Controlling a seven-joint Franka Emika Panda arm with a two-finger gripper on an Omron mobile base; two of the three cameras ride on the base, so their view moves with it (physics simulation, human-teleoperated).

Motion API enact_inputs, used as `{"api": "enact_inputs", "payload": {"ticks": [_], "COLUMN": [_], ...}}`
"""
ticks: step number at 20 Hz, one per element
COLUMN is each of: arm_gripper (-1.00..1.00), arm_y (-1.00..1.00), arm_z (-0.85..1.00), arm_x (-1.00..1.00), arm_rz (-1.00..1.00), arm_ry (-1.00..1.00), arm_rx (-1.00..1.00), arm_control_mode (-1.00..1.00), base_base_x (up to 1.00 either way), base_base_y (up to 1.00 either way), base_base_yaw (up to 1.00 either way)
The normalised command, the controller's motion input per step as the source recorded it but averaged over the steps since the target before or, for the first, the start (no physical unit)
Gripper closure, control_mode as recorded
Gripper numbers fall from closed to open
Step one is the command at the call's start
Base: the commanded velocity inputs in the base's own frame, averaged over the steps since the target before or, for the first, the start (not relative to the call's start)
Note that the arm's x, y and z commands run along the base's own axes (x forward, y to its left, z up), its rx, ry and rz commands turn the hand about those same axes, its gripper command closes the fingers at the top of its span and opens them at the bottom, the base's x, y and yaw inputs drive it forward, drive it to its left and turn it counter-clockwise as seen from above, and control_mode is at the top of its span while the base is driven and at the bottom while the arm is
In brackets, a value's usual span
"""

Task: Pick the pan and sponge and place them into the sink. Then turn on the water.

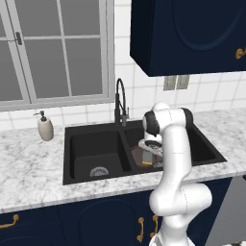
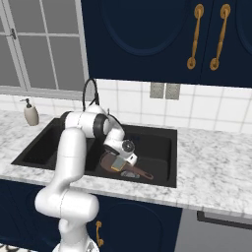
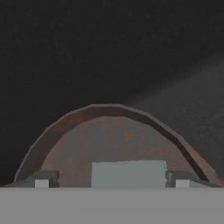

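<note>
**Surfaces and finishes at the sink**

Sink (image 1: pixel 77 158): matt black, faintly grainy up close; drain (image 1: pixel 99 171) silvery metal. Pan (image 3: pixel 109 140): dull reddish-brown, slightly mottled, no shine. Sponge (image 3: pixel 128 174): flat grey-green top, yellow edge, soft matt look. Faucet (image 1: pixel 119 103): black metal with a coiled spring neck. Counter (image 1: pixel 29 168): white marble veined in grey, smooth. Cabinets (image 1: pixel 187 33): dark navy, satin; handles (image 2: pixel 196 37) brassy metal. Wall tiles (image 2: pixel 206 110): white, smooth. Soap bottle (image 1: pixel 45 128): beige, matt. Arm (image 1: pixel 175 158): glossy white plastic shell.
</note>
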Motion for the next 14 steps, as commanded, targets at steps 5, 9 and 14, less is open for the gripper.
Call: {"api": "enact_inputs", "payload": {"ticks": [5,9,14], "arm_gripper": [-1.00,-1.00,-1.00], "arm_y": [0.00,0.00,0.00], "arm_z": [0.70,0.82,0.68], "arm_x": [0.12,-0.17,-0.40], "arm_rz": [0.02,0.03,0.03], "arm_ry": [0.00,-0.02,-0.08], "arm_rx": [0.09,0.01,0.00], "arm_control_mode": [-1.00,-1.00,-1.00], "base_base_x": [0.00,0.00,0.00], "base_base_y": [0.00,0.00,0.00], "base_base_yaw": [0.00,0.00,0.00]}}
